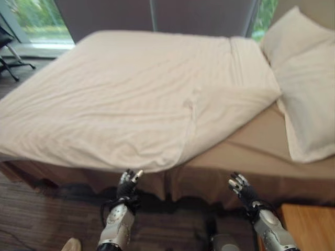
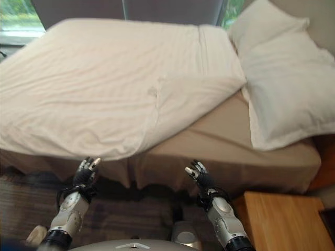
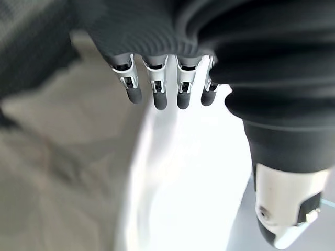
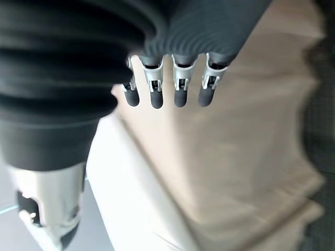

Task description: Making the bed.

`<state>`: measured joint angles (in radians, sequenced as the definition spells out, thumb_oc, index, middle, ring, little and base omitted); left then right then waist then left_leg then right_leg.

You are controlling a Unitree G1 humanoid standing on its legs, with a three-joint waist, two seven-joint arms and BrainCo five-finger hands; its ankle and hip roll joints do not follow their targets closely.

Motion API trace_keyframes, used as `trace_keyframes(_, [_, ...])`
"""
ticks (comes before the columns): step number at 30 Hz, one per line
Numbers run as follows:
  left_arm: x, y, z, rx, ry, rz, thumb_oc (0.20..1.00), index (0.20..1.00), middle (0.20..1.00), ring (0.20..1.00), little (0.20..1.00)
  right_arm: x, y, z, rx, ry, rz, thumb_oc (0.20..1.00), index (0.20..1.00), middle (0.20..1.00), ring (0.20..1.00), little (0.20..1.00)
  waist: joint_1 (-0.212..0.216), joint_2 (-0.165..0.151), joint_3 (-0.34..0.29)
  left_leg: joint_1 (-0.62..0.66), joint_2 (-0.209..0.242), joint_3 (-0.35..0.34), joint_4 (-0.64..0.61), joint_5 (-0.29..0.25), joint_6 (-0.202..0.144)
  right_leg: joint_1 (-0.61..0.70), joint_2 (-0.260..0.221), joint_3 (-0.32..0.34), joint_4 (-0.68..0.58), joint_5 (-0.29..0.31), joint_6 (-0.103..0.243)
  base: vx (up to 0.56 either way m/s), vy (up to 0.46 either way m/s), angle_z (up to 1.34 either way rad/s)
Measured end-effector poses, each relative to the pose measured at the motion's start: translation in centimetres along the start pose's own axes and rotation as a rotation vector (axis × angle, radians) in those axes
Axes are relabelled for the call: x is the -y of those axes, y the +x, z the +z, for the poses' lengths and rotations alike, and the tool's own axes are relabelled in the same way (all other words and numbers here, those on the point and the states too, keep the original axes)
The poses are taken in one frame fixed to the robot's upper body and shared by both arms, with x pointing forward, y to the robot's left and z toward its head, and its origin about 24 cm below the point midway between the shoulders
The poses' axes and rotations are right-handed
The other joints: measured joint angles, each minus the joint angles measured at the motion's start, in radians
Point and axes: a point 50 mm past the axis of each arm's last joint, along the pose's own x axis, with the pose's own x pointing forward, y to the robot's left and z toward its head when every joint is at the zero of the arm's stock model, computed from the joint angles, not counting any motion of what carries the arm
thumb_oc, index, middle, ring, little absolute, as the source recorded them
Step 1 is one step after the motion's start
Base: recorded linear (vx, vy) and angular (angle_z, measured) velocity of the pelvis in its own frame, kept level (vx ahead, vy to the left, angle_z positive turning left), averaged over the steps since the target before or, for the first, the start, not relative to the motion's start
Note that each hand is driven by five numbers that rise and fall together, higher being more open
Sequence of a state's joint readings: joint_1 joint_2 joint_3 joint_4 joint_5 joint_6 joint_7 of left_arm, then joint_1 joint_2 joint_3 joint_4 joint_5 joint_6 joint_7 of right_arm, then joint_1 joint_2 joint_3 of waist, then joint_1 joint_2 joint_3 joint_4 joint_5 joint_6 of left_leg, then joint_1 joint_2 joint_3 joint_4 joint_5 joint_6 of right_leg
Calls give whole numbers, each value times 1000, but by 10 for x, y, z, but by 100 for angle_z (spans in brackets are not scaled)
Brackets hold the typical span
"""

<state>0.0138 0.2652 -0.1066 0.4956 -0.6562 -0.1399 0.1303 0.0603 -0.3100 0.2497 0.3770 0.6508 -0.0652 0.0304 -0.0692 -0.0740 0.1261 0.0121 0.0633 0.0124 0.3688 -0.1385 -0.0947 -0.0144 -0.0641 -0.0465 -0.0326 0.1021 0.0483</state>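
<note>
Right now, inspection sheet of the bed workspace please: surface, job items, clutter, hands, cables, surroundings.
Surface: bed with tan fitted sheet, bare along the near edge toward the head.
Job's things: cream duvet spread across most of the bed, its corner by the head lying skewed, wrinkled; two white pillows stacked at the head.
Clutter: nothing seen on the bed.
Hands: left hand and right hand both open, below the near bed edge, touching nothing.
Cables: black cables looping at both of the robot's wrists.
Surroundings: wooden nightstand at lower right; window and office chair beyond the bed.
</note>
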Motion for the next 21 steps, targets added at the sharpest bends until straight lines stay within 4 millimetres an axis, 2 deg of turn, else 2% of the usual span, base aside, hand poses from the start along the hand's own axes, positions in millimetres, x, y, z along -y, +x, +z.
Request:
trace_keyframes(1, [6,3,3,9,9,-29,1000,1000,1000,1000,1000,3,2,10,31,-5,2,1000,1000,1000,1000,1000,8,-1,4,-161,25,1,296,71,-3,12,11,-18,-8,-4,-38,251,-185,-3])
trace_keyframes(2, [7,2,2,4,16,-36,1000,1000,1000,1000,1000,4,3,11,33,-10,1,1000,1000,1000,1000,1000,23,-7,5,-179,35,7,337,108,9,25,14,-11,-20,-1,-51,182,-78,-14])
trace_keyframes(3, [6,1,0,-2,21,-37,1000,1000,1000,1000,1000,5,3,14,43,-17,0,1000,1000,1000,1000,1000,33,-11,5,-189,41,3,355,106,9,53,17,-7,-32,-2,-69,297,-10,-16])
trace_keyframes(5, [9,1,-2,-9,24,-59,1000,1000,1000,1000,1000,9,4,19,53,-33,-27,1000,1000,1000,1000,1000,38,-16,5,-169,54,61,176,98,-3,86,18,-3,-70,-18,-83,341,36,-4])
trace_keyframes(6, [9,0,-4,-17,22,-58,1000,1000,1000,1000,1000,12,6,26,74,-30,-49,1000,1000,1000,1000,1000,43,-15,13,-130,36,79,-60,103,-7,91,20,4,-69,-26,-86,278,54,-15])
trace_keyframes(7, [8,-1,-5,-22,23,-56,1000,1000,1000,1000,1000,13,7,29,83,-32,-56,1000,1000,1000,1000,1000,45,-9,17,-107,31,66,-164,116,2,95,27,6,-65,-24,-77,254,53,-20])
trace_keyframes(8, [2,-4,-9,-38,24,-41,1000,1000,1000,1000,1000,14,9,33,93,-41,-54,1000,1000,1000,1000,1000,45,11,23,-72,17,39,-331,142,5,106,45,16,-71,-35,-60,205,47,-29])
trace_keyframes(9, [-2,-8,-13,-54,26,-30,1000,1000,1000,1000,1000,14,9,35,97,-45,-54,1000,1000,1000,1000,1000,47,22,27,-47,15,11,-417,158,8,113,57,26,-67,-37,-55,204,56,-38])
trace_keyframes(11, [-11,-15,-22,-88,25,-4,1000,1000,1000,1000,1000,19,6,33,92,-38,-74,1000,1000,1000,1000,1000,43,55,30,-13,7,2,-436,176,19,140,86,28,-72,-54,-63,192,72,-32])
trace_keyframes(13, [-11,-16,-26,-101,21,-7,1000,1000,1000,1000,1000,27,-1,25,66,-44,-100,1000,1000,1000,1000,1000,34,78,19,30,5,2,-438,180,25,158,106,28,-71,-70,-63,130,64,-2])
trace_keyframes(15, [-10,-16,-25,-98,22,-15,1000,1000,1000,1000,1000,30,-3,24,64,-44,-113,1000,1000,1000,1000,1000,27,99,11,43,6,-2,-467,218,38,160,114,30,-71,-78,-53,61,43,1])
trace_keyframes(18, [-11,-16,-21,-93,34,-35,1000,1000,1000,1000,1000,34,-4,26,69,-80,-128,1000,1000,1000,1000,1000,19,76,22,39,-21,4,-467,221,51,159,86,33,-71,-83,-36,34,32,1])
trace_keyframes(21, [-8,-18,-18,-80,29,-58,1000,1000,1000,1000,1000,37,-2,37,100,-119,-156,1000,1000,1000,1000,1000,22,71,20,39,-52,4,-468,212,70,161,56,33,-71,-93,-16,18,31,6])
